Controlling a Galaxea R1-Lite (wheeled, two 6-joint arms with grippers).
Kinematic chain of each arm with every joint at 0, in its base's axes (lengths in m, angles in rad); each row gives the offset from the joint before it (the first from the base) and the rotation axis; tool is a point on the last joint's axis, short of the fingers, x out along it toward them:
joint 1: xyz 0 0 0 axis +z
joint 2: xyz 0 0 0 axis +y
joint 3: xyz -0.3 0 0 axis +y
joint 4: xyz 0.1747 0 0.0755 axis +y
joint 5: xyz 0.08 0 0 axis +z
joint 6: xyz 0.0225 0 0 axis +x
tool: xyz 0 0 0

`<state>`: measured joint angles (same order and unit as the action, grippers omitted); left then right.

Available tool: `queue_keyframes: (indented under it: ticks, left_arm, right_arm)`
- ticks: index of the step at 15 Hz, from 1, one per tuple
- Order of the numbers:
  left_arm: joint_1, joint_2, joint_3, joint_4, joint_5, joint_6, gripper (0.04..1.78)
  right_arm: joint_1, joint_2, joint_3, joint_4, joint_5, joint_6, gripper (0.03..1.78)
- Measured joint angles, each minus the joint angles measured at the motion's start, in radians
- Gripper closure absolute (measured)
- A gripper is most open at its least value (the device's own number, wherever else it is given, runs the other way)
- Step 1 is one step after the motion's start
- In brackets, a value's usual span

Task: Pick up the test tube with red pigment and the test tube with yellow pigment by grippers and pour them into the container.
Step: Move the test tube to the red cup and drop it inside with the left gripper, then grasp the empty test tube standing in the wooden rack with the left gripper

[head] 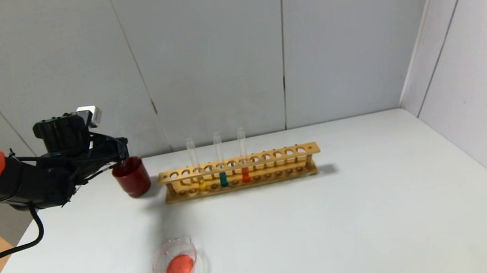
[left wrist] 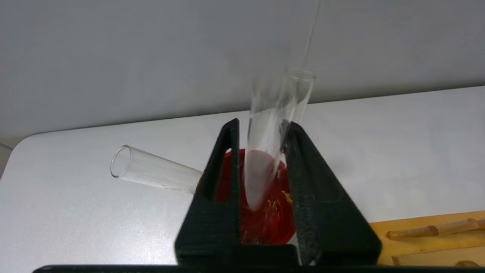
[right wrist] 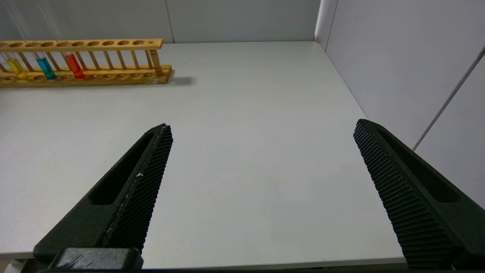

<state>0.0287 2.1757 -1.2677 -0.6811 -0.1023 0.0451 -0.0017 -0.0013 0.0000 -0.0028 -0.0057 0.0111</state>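
Grey panels back the white tabletop point(head: 317, 223), where a wooden rack point(head: 239, 172) holds the yellow tube point(head: 200, 181) and red tube point(head: 245, 172) upright. Nearer, the glass container point(head: 177, 266) holds red liquid. Left end effector point(left wrist: 261, 182) stands over a dark red cup point(head: 131, 177), fingers slightly parted around a blurred empty tube point(left wrist: 274, 125). Right end effector point(right wrist: 261, 189) gapes wide above bare tabletop

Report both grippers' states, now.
Left gripper: over the red cup, around an empty tube; grip cannot be told.
Right gripper: open, empty.
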Motion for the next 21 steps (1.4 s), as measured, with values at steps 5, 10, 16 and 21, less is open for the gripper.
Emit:
queue_keyframes:
  ticks: [5,10,16,21]
  left_arm:
    - [-0.004,-0.004,0.026,-0.061,0.007,0.005,0.53]
    - [-0.005,-0.082,0.074,-0.077,0.008,0.01,0.09]
    - [-0.013,-0.28,0.147,0.014,0.002,0.059,0.07]
    - [-0.065,-0.463,0.309,0.103,0.0,0.055,0.07]
  right_arm:
    - [0.0,0.0,0.0,0.0,0.0,0.0,0.06]
    - [0.0,0.0,0.0,0.0,0.0,0.0,0.06]
    - [0.0,0.0,0.0,0.0,0.0,0.0,0.06]
    - [0.0,0.0,0.0,0.0,0.0,0.0,0.06]
